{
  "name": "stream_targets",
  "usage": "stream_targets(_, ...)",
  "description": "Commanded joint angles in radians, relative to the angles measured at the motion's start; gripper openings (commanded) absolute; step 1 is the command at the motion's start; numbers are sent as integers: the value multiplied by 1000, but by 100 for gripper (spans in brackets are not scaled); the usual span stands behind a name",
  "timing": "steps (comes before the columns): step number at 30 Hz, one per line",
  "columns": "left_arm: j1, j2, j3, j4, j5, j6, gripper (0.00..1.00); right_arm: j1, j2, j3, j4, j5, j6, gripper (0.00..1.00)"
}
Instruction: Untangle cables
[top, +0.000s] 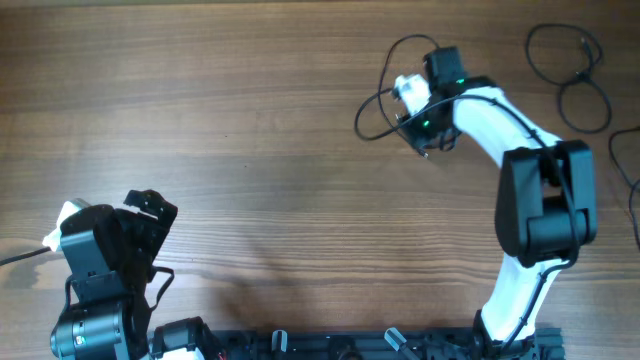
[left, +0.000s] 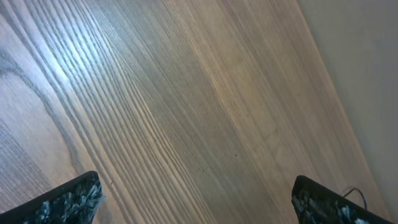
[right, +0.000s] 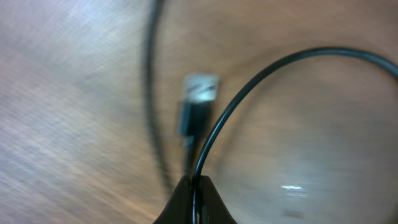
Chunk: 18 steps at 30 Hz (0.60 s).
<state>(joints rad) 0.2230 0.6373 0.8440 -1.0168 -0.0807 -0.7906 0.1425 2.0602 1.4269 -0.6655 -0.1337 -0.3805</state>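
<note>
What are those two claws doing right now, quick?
Left claw: open, holding nothing.
Right claw: closed on a thin black cable.

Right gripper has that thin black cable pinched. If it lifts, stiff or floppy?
Probably floppy: the cable is very thin and lies in loose curves, so it should droop from the right gripper. Likely light; the plug may dangle if it is this cable's end. The narrow pinch might slip.
</note>
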Motion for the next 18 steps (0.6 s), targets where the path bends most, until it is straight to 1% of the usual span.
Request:
stream_targets(1,6,-2,2,2,1,-2,100,-53,-9,82,14,8,-192,4)
stream_targets(3,6,-2,2,2,1,-2,100,-75,-5,78,26,8,-290,4)
stream_targets(5,6,-2,2,2,1,-2,100,-87,-1,74,56,-1,-267,4)
stream_targets(7,6,-2,2,2,1,-2,100,-91,-1,74,93,-3,-277,4)
stream_targets(10,6,-2,2,2,1,-2,100,-94,2,74,194,136,-292,4)
stream_targets(12,6,-2,2,2,1,-2,100,-106,9,72,259,187,-361,4)
stream_targets(14,6,-2,2,2,1,-2,100,-131,22,71,303,187,-403,4)
stream_targets(18,6,-2,2,2,1,-2,100,-198,57,71,376,166,-402,4)
